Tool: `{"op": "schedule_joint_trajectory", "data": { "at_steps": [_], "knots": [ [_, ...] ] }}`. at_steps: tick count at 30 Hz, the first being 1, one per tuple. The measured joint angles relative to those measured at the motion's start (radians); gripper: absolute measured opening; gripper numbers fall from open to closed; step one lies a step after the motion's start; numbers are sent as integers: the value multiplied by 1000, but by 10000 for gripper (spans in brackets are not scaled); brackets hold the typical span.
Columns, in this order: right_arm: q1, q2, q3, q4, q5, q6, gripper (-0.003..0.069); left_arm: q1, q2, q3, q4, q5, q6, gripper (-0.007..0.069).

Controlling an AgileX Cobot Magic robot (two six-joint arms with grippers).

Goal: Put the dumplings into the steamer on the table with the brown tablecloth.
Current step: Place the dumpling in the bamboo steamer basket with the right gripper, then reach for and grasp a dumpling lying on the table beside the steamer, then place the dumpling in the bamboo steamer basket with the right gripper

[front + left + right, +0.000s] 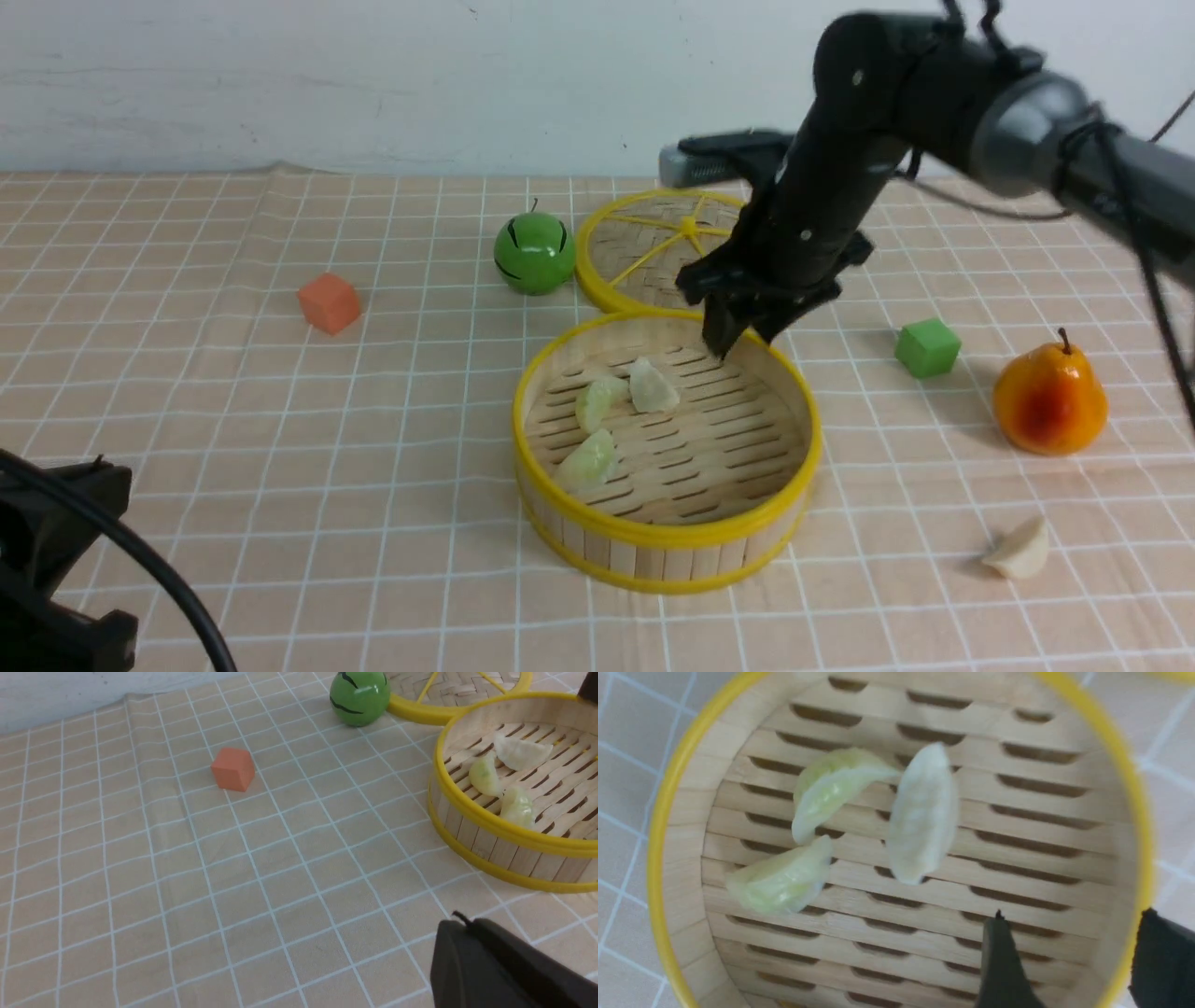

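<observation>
Bamboo steamer (653,558) holds three dumplings (597,403); a fourth dumpling (1019,551) lies outside.

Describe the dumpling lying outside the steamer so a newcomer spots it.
From the steamer, look right to the orange pear. In front of it, nearer the camera, lies the dumpling. It is a creamy-white crescent, unlike the boxy green cube.

Black right tool (738,338) on black arm (831,187), grey joint (1032,121), thin black cable (1151,271).
</observation>
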Motion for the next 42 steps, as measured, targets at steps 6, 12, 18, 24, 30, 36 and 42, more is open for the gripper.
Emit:
{"op": "schedule_joint_trajectory", "data": {
  "at_steps": [6, 12, 18, 24, 30, 36, 42],
  "knots": [
    [0, -286, 187, -173, -2, 97, 351, 0, -17, 0, -75, 10, 0, -1],
    [0, -572, 745, -344, -99, 290, 349, 0, -17, 0, -99, -25, -1, 8],
    [-1, -753, 1182, -455, -482, 637, 349, 0, -17, 0, -125, -38, -35, 12],
    [-24, -703, 1335, -658, -668, 1019, 398, 0, -17, 0, -133, -47, -52, 17],
    [-124, -591, 1336, -701, -818, 1152, 431, 0, -17, 0, -138, -47, -52, 20],
    [-137, -470, 1336, -688, -970, 1164, 378, 0, -17, 0, -138, -47, -52, 21],
    [-138, -414, 1329, -739, -996, 1164, 295, 0, -17, 0, -137, -46, -52, 23]
  ]
}}
